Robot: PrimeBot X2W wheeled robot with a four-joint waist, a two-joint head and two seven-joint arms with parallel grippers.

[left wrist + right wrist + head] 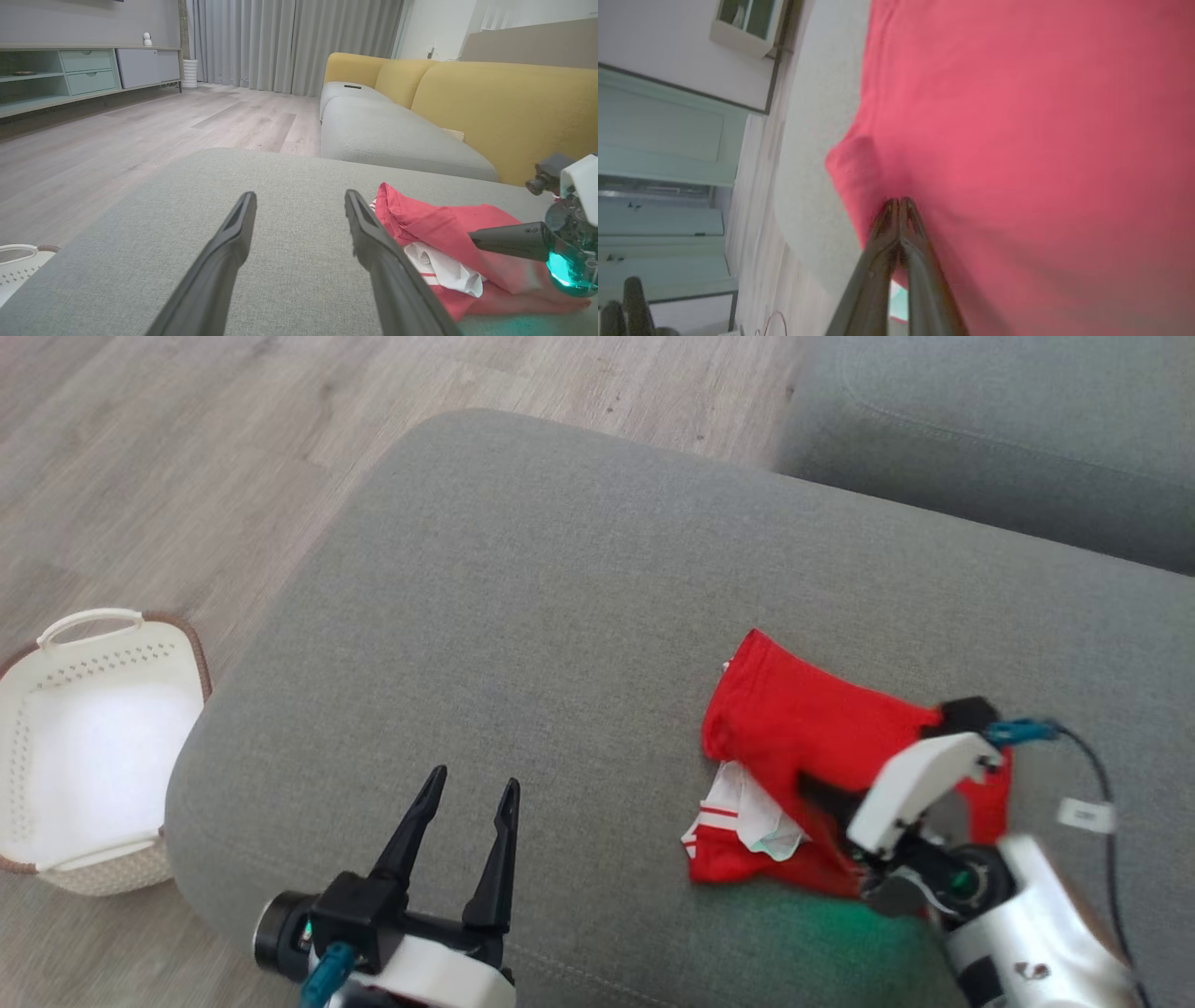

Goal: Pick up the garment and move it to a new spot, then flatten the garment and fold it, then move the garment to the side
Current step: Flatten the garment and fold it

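A crumpled red garment point(803, 719) with a white striped part lies on the right half of the grey cushion point(560, 569). My right gripper point(810, 789) reaches into it from the near right. In the right wrist view its fingertips point(899, 201) are pressed together on a pucker of the red garment point(1017, 116). My left gripper point(474, 777) hovers open over bare cushion near the front edge, left of the garment and apart from it. From the left wrist, the open left gripper point(300, 195) has the garment point(444, 224) to its right, with the right gripper point(473, 238) on it.
A white perforated basket point(89, 621) stands on the wooden floor left of the cushion. A second grey cushion point(980, 429) adjoins at the far right, with a yellow sofa back point(504, 102) behind it. A black cable point(1106, 803) trails from the right wrist.
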